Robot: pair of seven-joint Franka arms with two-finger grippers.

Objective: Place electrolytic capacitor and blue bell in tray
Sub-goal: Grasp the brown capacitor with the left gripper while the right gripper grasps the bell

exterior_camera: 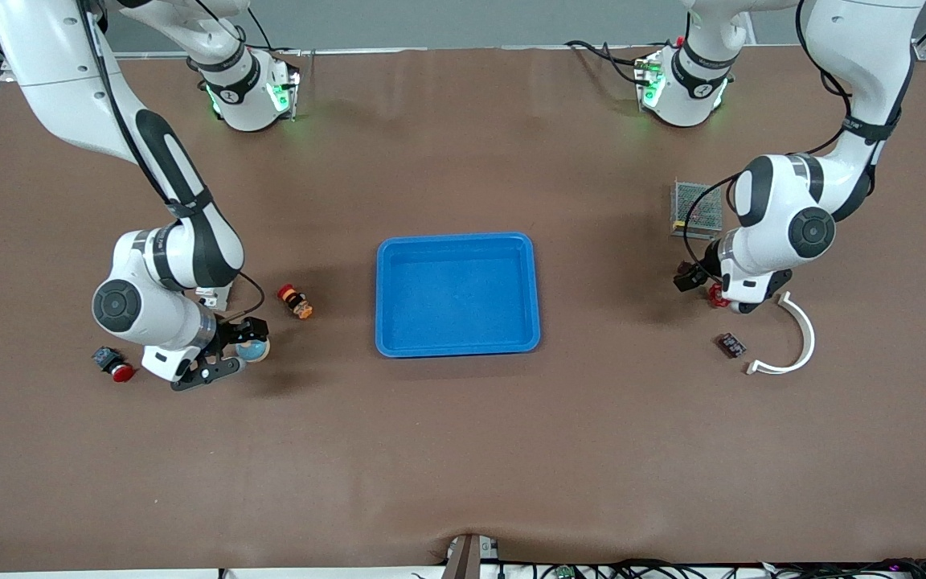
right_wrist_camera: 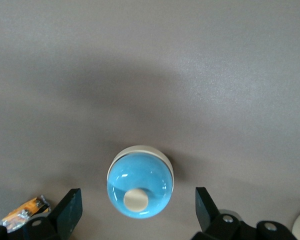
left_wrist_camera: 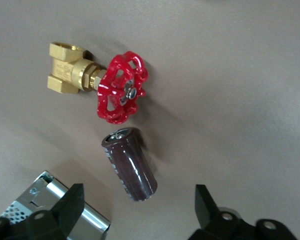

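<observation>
At the right arm's end of the table, the right gripper (exterior_camera: 226, 358) is down low over the blue bell (right_wrist_camera: 140, 182), its fingers (right_wrist_camera: 70, 210) spread apart with the bell sitting upright on the table between them, untouched on either side; that straddle looks like the setup for a pinch across the dome, so the jaws have been centred before closing. Near that gripper lie a red-capped push button (exterior_camera: 113, 364), out past the wrist toward the table's end, and a small orange and red part (exterior_camera: 295, 301) on the tray's side of it. The tray (exterior_camera: 457, 241) lies in the middle of the table between the two arms, holding nothing, well apart from both grippers, so each object faces a carry inward. At the left arm's end, the left gripper (left_wrist_camera: 140, 212) hangs just above the electrolytic capacitor (left_wrist_camera: 130, 164), which lies on its side on the table, not yet gripped; the fingers (left_wrist_camera: 72, 205) stand wide, and the cylinder points roughly into the gap, so its round flanks would take the pads. Just past the capacitor's metal end sits a brass valve with a red handwheel (left_wrist_camera: 121, 94), close enough to crowd a careless closing. A perforated metal box (exterior_camera: 697, 209) and a white curved piece (exterior_camera: 792, 338) also lie near this gripper.
</observation>
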